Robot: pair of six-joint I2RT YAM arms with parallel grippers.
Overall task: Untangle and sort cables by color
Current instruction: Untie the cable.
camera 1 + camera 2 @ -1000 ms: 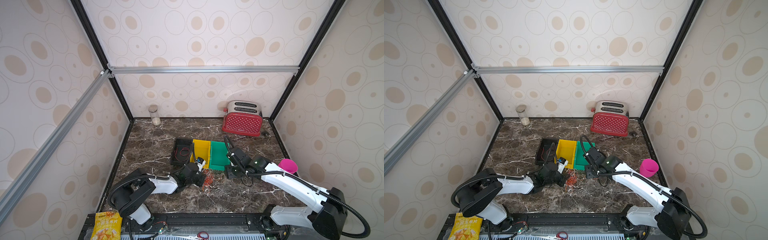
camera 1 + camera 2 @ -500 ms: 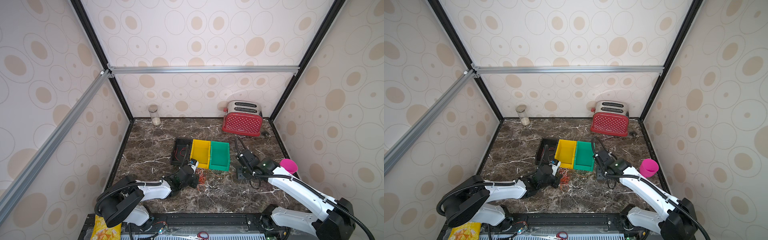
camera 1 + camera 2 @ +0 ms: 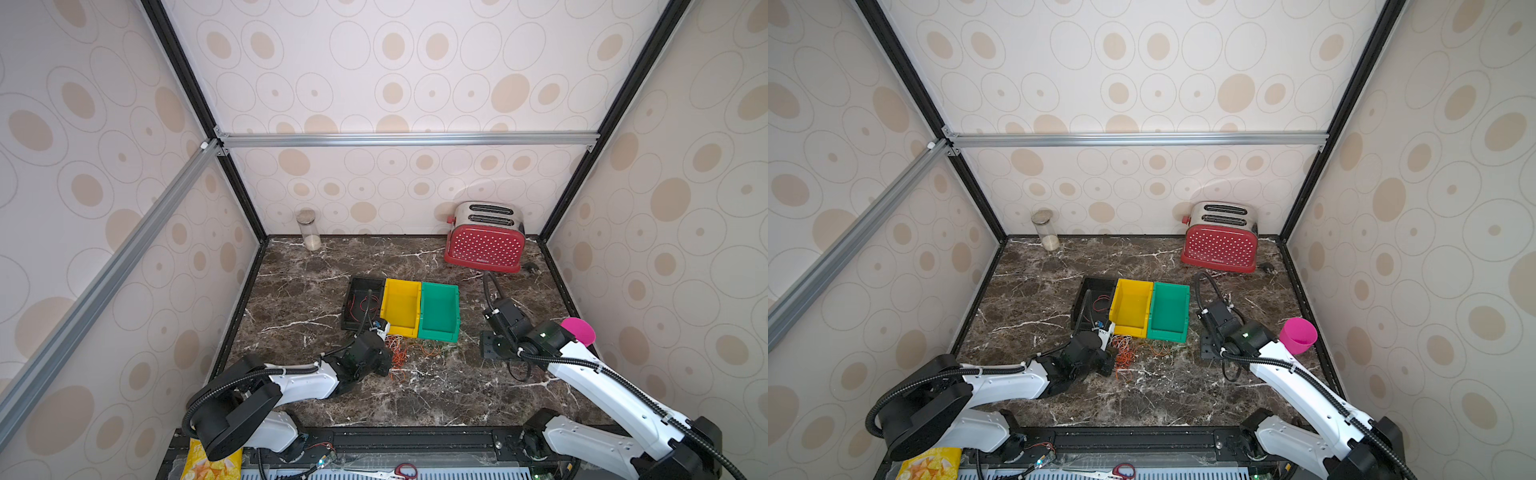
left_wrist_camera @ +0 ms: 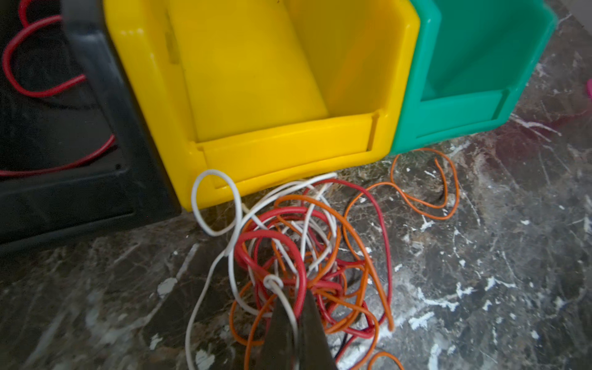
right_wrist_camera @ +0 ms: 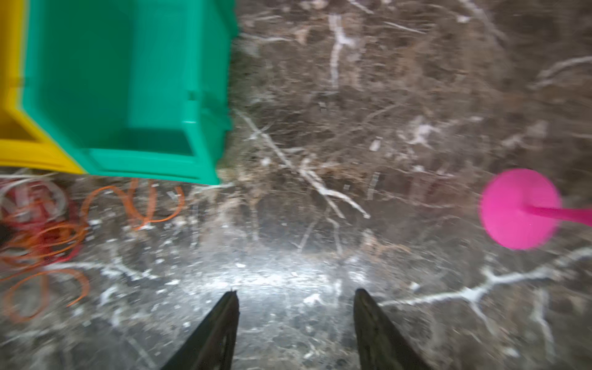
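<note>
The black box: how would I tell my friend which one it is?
Find the red toaster at the back of the marble table; mid-table, three boxes stand side by side. The black box is at the end farthest from the pink cup, next to the yellow box. It is the only dark one, and the only one with red cables inside.

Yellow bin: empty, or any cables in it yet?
Empty. The left wrist view shows the yellow bin with a bare floor; the cables lie tangled on the table in front of it.
</note>
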